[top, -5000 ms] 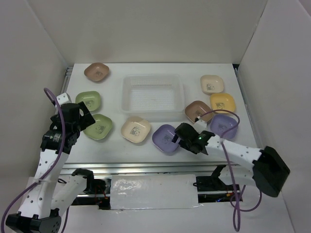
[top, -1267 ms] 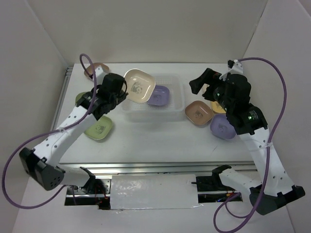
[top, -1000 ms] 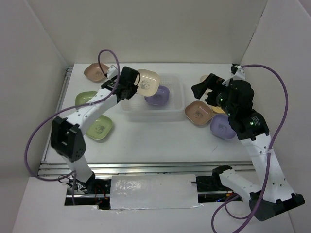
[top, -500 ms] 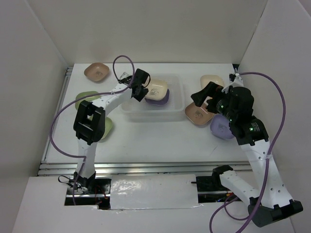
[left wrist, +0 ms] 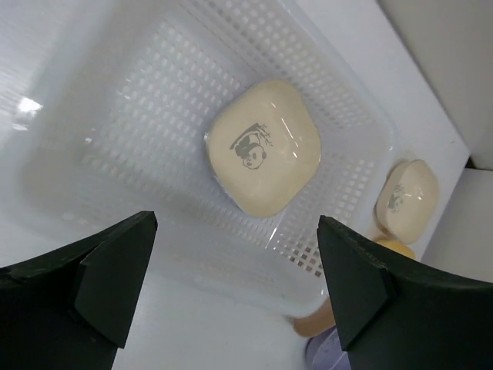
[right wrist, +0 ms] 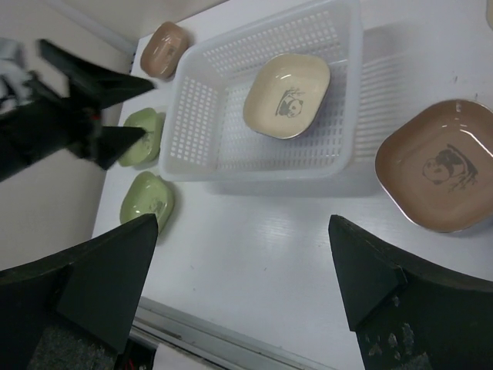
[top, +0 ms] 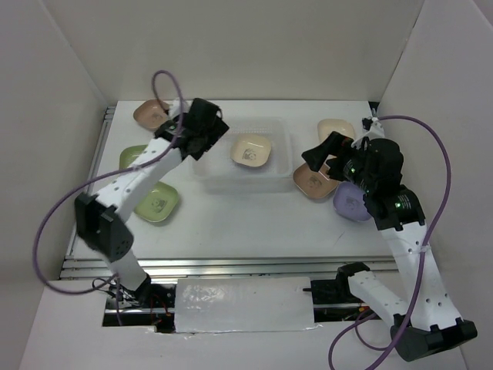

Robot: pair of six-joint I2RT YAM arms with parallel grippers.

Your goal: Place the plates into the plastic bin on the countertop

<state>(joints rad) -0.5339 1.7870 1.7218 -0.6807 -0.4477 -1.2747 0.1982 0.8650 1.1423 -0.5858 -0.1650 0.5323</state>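
Inside mesh bin (left wrist: 139, 127), dish (left wrist: 263, 146) (perhaps glossy)

The clear plastic bin (top: 277, 159) (left wrist: 146, 131) (right wrist: 208, 131), low-walled with a dotted mesh bottom, sits on the white table (top: 231, 220) toward its far side. One cream plate (top: 251, 150) (left wrist: 263, 146) (right wrist: 287, 95) lies inside it, right of centre, face up with its dark panda mark showing. Just right of the bin, on the table, rests a brownish-pink plate (top: 312, 179) (right wrist: 439, 166). A second cream plate (top: 333, 129) (left wrist: 406, 199) lies farther back, and a purple plate (top: 347, 203) nearer, partly hidden. Left of the bin lie two green plates (top: 156, 202) (right wrist: 146, 199). A pink plate (top: 145, 114) (right wrist: 163, 48) sits at the far-left corner.
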